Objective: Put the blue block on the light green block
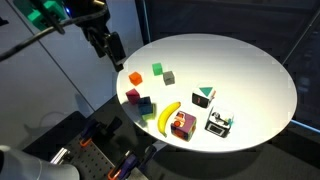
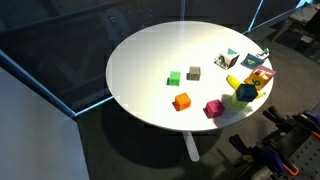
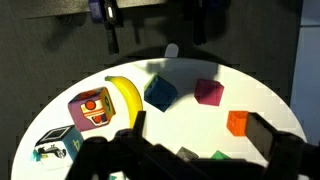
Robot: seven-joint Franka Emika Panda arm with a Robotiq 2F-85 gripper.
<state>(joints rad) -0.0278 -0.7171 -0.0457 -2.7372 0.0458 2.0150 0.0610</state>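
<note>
The blue block (image 1: pixel 146 103) sits near the table edge between the magenta cube (image 1: pixel 133 96) and the banana (image 1: pixel 170 117). It also shows in the other exterior view (image 2: pixel 247 91) and in the wrist view (image 3: pixel 160 93). The light green block (image 1: pixel 148 113) lies right under it and shows again in an exterior view (image 2: pixel 240 99). In the wrist view, the blue block largely hides the light green block. My gripper (image 1: pixel 108 45) hangs above and beside the table, away from both blocks. In the wrist view, its fingers (image 3: pixel 200 140) are wide open and empty.
On the round white table (image 1: pixel 250 70) are an orange cube (image 3: pixel 237 122), a dark green cube (image 1: pixel 157 69), a grey cube (image 1: pixel 169 77), a multi-coloured cube (image 3: pixel 92 108), a teal-and-white object (image 1: pixel 205 95) and a small toy (image 1: pixel 218 122). A dark glass wall stands behind.
</note>
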